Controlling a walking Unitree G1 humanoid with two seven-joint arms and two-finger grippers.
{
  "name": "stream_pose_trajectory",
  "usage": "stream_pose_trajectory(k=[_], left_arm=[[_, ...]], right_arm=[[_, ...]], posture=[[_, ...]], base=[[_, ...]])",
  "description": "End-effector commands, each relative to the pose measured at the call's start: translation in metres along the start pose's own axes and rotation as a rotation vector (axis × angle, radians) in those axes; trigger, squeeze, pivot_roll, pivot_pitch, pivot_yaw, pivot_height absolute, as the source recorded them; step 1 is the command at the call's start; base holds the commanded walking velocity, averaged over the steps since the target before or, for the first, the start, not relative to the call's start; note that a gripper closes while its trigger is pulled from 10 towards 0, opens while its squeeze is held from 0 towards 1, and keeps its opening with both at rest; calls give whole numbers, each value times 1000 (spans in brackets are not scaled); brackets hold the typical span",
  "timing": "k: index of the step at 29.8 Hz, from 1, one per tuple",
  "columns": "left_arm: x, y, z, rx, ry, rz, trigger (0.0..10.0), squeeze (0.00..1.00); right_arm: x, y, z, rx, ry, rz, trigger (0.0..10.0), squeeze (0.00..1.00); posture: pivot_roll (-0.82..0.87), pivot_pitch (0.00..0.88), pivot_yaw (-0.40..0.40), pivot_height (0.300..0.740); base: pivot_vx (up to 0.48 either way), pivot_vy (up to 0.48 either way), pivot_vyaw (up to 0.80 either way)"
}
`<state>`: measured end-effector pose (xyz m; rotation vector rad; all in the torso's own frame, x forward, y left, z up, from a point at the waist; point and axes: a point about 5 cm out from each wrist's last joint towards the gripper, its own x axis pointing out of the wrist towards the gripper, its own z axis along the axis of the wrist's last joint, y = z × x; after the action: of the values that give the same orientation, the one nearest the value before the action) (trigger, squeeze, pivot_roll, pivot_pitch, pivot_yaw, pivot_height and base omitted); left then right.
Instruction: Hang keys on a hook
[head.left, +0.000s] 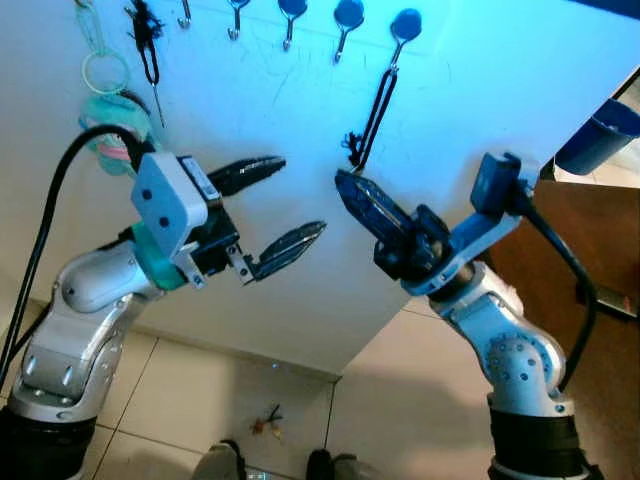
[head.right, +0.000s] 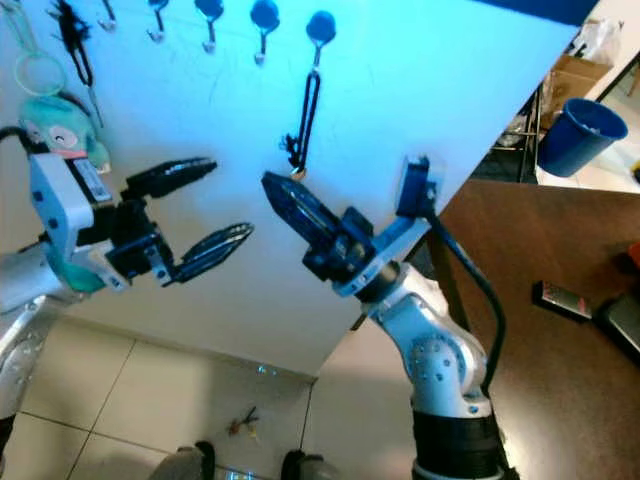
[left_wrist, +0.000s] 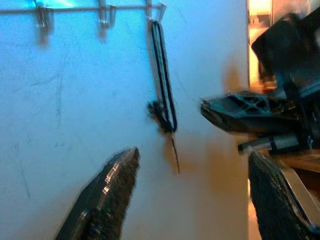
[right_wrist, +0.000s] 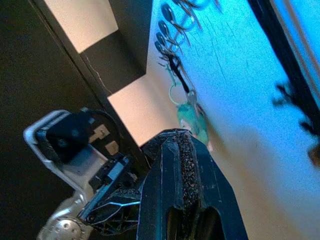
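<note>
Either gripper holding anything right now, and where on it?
Nothing held. Left gripper is open and empty. Right gripper is shut, fingertips just below the black key strap, which hangs from its hook on its own.

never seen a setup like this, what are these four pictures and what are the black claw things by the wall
This is a humanoid robot facing a pale wall panel with a row of hooks near the top. The two wide pictures come from a stereo camera on its head, looking forward and down, so they show the same scene. The other two come from cameras on its wrists, each looking along that arm's own fingers.

The black claws are its grasping parts. The left tool has its two fingers spread open and holds nothing. The right tool has its fingers closed together, with its tip close to a black strap hanging from one hook, beside the strap's lower end. I cannot tell if it touches it.

Further left, a teal charm on a ring hangs from another hook. A small item lies on the tiled floor.
</note>
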<state>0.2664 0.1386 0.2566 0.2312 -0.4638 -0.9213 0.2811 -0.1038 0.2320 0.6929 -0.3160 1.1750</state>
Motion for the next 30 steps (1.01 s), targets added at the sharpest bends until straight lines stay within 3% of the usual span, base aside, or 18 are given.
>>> stream_pose_trajectory(k=[1,7,8,10,12,13,14,16,19,30], left_arm=[[-2,-3,2,-24,-17,-12,10000,0],[-22,7,-21,-235,-64,120,10000,0],[-29,7,-30,-293,-64,149,10000,0],[-29,7,-30,-293,-64,149,10000,0],[-41,2,-53,-388,-18,180,10000,0],[-41,2,-53,-388,-18,180,10000,0],[-48,-4,-68,-432,25,189,10000,0],[-48,-4,-68,-432,25,189,10000,0],[-69,-13,-103,-547,116,254,10000,0],[-98,-22,-137,-657,200,392,10000,0]], right_arm=[[-4,0,1,23,-19,9,0,0],[-11,-3,-3,63,-11,32,0,0],[-14,-5,-8,67,12,14,10000,0],[-14,-5,-8,67,12,14,10000,0],[-21,-13,-24,70,67,-47,10000,0],[-21,-13,-24,70,67,-47,10000,0],[-28,-16,-34,77,101,-74,10000,0],[-28,-16,-34,77,101,-74,10000,0],[-45,-25,-61,85,218,-144,10000,0],[-68,-41,-86,79,356,-269,10000,0]], posture=[[128,177,-37,740],[122,163,-29,740],[123,160,-24,740],[123,160,-24,740],[124,141,-9,740],[124,141,-9,740],[127,121,-4,740],[127,121,-4,740],[136,107,-9,740],[151,125,-10,740]], base=[[0,0,0],[0,0,0],[0,0,0],[0,0,0],[0,0,0],[0,0,0],[-285,0,0],[-285,0,0],[-355,0,0],[-362,0,0]])
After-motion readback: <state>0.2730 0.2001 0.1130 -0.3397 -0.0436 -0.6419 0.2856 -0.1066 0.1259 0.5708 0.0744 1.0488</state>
